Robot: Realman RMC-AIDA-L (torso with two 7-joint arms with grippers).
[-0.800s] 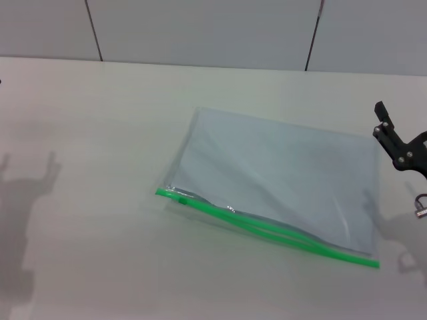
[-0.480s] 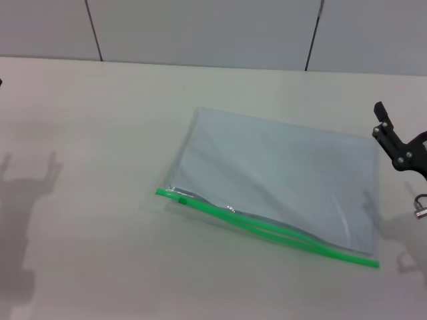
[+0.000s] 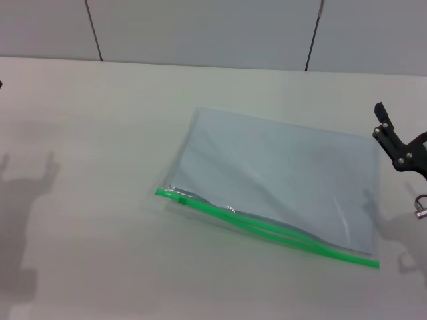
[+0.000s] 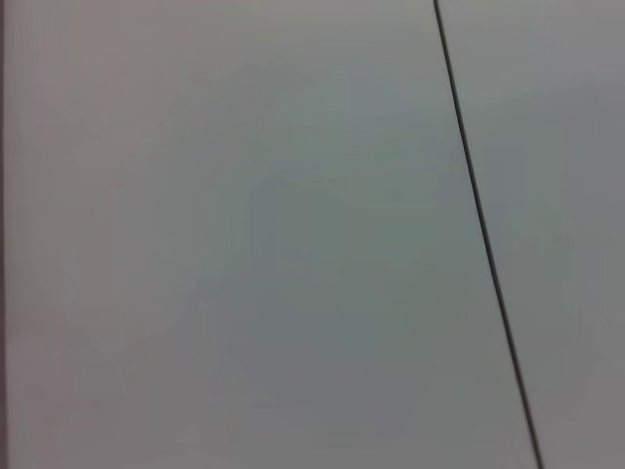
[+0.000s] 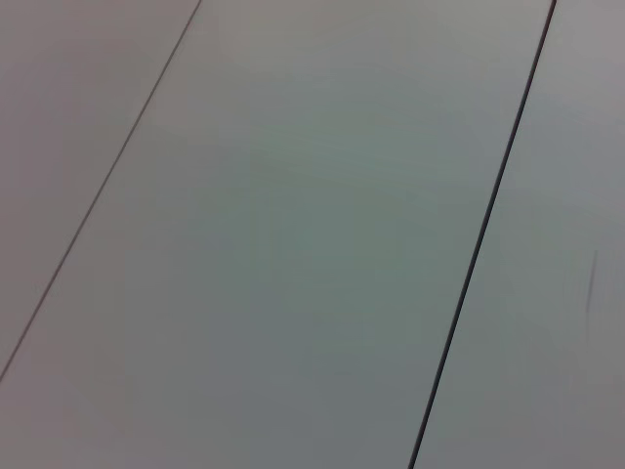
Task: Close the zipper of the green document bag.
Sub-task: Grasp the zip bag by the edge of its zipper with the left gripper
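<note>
Zipper (image 3: 267, 229) — nearest edge of the green document bag (image 3: 280, 177), flat on the desk (image 3: 100, 167); slider at its left end, strip gaping. Unchanged over the last moments. Right gripper (image 3: 400, 143) — beside the bag's far-right corner, unmoved; fingers open. Closing not begun.

No readable text, labels, brands or numbers in any view. The green document bag (image 3: 280, 180) looks unprinted, though glare on its plastic may hide small marks. The table (image 3: 87, 220) carries no markings. Both wrist views show only plain panels.
</note>
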